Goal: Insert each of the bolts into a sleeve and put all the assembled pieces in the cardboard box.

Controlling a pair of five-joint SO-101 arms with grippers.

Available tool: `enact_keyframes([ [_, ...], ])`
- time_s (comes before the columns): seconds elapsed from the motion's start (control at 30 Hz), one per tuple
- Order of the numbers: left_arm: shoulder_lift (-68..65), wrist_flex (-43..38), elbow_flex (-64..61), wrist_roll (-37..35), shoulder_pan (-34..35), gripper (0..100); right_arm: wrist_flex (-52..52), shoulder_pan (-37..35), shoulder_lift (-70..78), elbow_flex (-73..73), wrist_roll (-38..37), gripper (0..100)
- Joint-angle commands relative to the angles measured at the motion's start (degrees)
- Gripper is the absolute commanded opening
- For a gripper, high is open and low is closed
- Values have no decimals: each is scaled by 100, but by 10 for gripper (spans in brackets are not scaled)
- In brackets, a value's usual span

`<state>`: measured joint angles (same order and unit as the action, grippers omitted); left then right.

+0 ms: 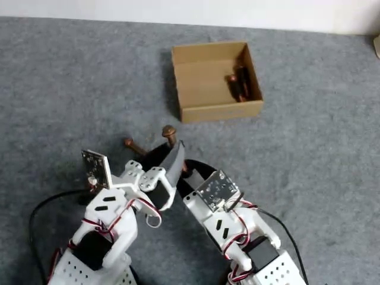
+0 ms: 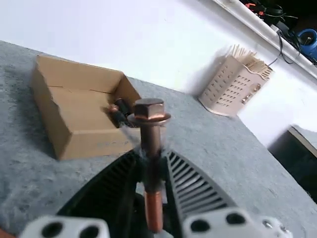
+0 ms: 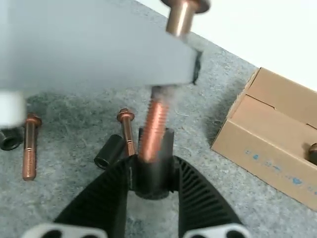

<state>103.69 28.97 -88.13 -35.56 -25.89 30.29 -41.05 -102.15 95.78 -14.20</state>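
Grey carpet (image 1: 309, 148), copper flange-headed bolt (image 2: 150, 144)

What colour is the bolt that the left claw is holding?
The bolt is a shiny copper colour, best seen in the left wrist view.

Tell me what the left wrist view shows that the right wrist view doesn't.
Left wrist view: the left gripper from behind, clamped on the held bolt, and a cream holder by the wall. Right wrist view: the right gripper holding a black sleeve under the bolt's threaded end, plus two loose bolts and two loose sleeves on the carpet. Both: the held bolt, the cardboard box and the carpet.
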Motion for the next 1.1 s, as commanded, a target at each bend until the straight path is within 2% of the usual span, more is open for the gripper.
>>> enact_keyframes([
  [0.0, 75, -44, 303, -9, 303, 4, -154, 57, -22, 189, -70, 5],
  [0.3, 75, -97, 277, -18, 242, 4, -145, 22, -22, 163, -70, 5],
  [0.63, 75, -1327, -251, -18, 593, 4, -145, -189, -22, 163, -70, 5],
  [0.9, 75, -1301, -514, -18, 330, 4, -136, 127, -22, 163, -70, 5],
  [1.07, 75, -870, -470, -18, 242, 4, -145, 251, -22, 163, -70, 5],
])
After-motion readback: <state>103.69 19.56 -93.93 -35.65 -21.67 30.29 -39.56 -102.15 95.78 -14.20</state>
